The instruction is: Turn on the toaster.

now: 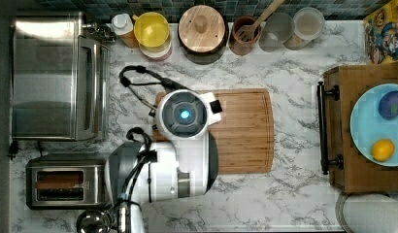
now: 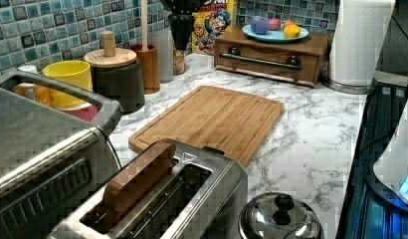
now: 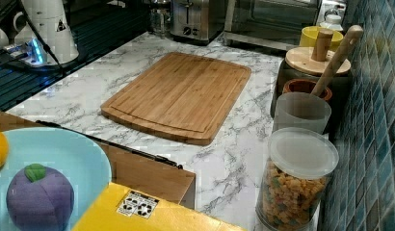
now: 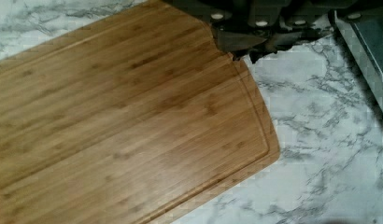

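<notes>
The claw [image 4: 255,44] hangs above one corner of the wooden cutting board [image 1: 240,131]; its dark fingers are closed, and nothing is seen held. The toaster [image 1: 66,181] stands on the marble tabletop [image 1: 294,194] at the top view's lower left, beside the toaster oven [image 1: 56,77], apart from the claw, with a slice of toast [image 2: 137,181] in one slot.

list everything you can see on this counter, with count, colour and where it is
toaster: 1, steel, brown slice in one slot, top view's lower left
toaster oven: 1, steel, above the toaster in the top view
cutting board: 1, bamboo, centre
yellow cup: 1, back row
wooden-lidded canister: 1, dark, back row
spoon holder: 1, brown, back row
blue plate: 1, fruit on it, on wooden box, top view's right
pot lid: 1, steel, beside toaster
arm: 1, white, over board's left end in the top view
</notes>
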Robot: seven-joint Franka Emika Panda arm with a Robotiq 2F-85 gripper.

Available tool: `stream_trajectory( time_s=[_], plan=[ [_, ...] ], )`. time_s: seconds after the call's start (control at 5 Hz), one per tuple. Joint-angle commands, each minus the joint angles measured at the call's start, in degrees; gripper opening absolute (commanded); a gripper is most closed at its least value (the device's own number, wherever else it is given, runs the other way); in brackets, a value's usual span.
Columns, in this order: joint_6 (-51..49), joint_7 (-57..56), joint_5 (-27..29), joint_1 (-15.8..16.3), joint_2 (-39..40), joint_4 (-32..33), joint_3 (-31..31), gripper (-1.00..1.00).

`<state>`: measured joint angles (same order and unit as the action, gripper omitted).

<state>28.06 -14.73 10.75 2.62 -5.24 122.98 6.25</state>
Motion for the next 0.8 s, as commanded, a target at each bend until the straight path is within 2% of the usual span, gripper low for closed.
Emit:
stream_trajectory(
  time_s=[0.2, 0.4, 0.8],
  plan=[
    [0.3, -8.2, 2.0, 5.8, -3.1, 6.9, 7.9, -1.0],
    [0.7, -12.9, 7.2, 7.6, -8.1, 11.2, 7.7, -1.0],
    [-0.7, -14.7, 9.0, 10.6, -8.1, 12.9, 9.8, -1.0]
  ],
)
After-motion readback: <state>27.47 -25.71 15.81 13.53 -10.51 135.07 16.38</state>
